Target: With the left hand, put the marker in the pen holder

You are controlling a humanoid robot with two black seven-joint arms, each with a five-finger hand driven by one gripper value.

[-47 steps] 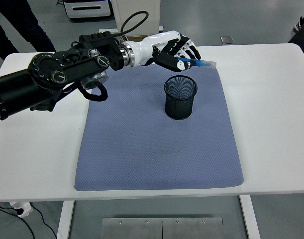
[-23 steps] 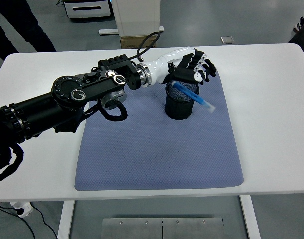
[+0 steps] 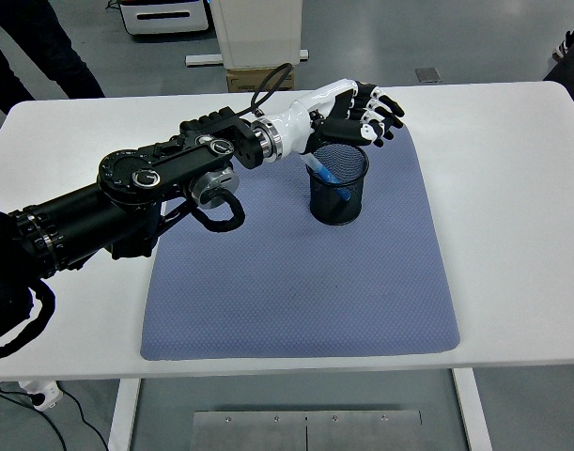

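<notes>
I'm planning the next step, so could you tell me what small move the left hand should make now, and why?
Probably lift the left hand up and draw it back from the pen holder. The blue marker already lies inside the holder, leaning against its wall, and the fingers look closed above the rim with nothing in them, so nothing seems left to do there.

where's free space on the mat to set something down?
Bare: the mat near half, below the pen holder, and its right strip. Crowded: the far middle, where the left hand and arm hang over the holder with the marker inside.
</notes>
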